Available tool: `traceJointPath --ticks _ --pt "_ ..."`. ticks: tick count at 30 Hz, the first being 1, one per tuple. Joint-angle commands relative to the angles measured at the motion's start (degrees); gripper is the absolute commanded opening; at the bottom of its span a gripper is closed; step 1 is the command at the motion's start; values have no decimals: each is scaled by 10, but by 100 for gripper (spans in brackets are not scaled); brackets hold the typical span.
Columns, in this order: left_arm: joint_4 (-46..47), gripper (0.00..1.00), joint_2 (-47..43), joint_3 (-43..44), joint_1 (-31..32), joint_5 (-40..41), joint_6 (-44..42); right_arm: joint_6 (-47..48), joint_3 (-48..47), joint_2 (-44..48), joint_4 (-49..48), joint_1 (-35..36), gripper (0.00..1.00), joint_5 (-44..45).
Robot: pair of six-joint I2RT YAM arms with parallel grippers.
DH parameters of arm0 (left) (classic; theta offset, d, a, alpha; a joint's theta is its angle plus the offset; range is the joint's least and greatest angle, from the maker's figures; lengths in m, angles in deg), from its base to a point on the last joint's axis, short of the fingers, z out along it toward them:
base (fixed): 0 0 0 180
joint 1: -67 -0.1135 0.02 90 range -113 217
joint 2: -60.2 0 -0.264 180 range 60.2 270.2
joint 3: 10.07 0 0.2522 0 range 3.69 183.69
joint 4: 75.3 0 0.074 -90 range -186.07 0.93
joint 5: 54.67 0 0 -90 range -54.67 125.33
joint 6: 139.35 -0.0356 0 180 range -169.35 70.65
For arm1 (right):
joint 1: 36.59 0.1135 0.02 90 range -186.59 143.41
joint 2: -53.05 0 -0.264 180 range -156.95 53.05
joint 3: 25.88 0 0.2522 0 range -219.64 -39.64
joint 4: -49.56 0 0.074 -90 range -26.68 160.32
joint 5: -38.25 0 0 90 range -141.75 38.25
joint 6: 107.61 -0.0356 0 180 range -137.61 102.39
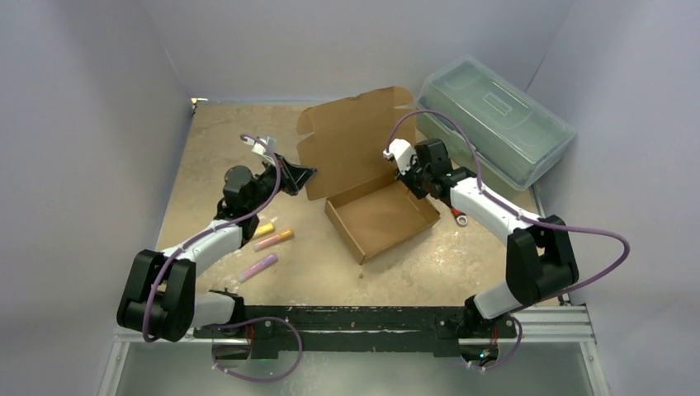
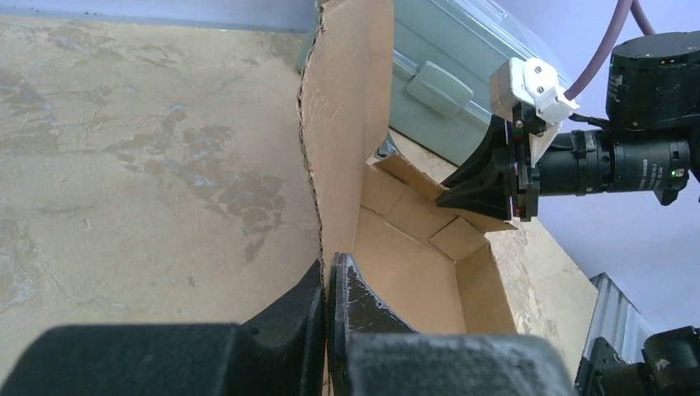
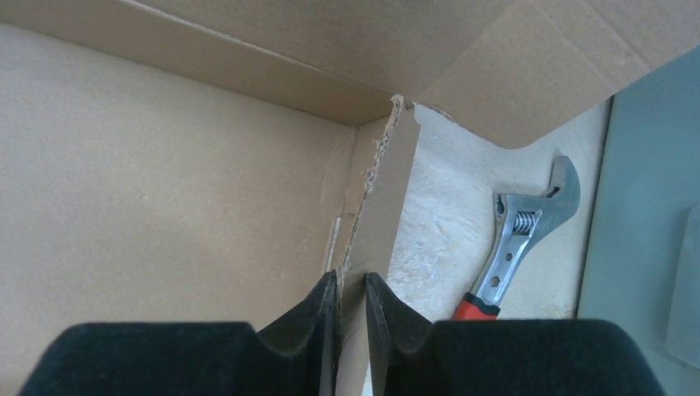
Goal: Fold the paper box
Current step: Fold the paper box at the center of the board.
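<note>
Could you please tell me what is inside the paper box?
Only bare cardboard floor shows inside the paper box; no item is visible there. The patch beneath the right gripper, which straddles the right wall, is hidden.

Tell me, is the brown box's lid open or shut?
Open. The lid of the paper box stands up at the back, and the top view looks straight into its empty tray.

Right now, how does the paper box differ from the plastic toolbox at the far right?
The paper box is brown cardboard; the toolbox is translucent grey-green plastic. The paper box is open, its lid flap standing up; the toolbox's lid is closed. The left gripper pinches the paper box and the right gripper straddles its right wall; nothing touches the toolbox. Both are rectangular containers on the table.
</note>
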Motion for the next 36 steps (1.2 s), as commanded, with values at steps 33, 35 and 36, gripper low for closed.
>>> traceJointPath --ticks 33,35,36 --pt "-5 0 -17 21 13 -1 -19 -44 -20 -38 102 -180 23 -459" --pt "-5 0 -17 21 14 -1 -19 -46 -20 -42 100 -180 21 -454" --pt "-5 0 -18 21 14 -2 -19 -46 -21 -42 101 -179 20 -452"
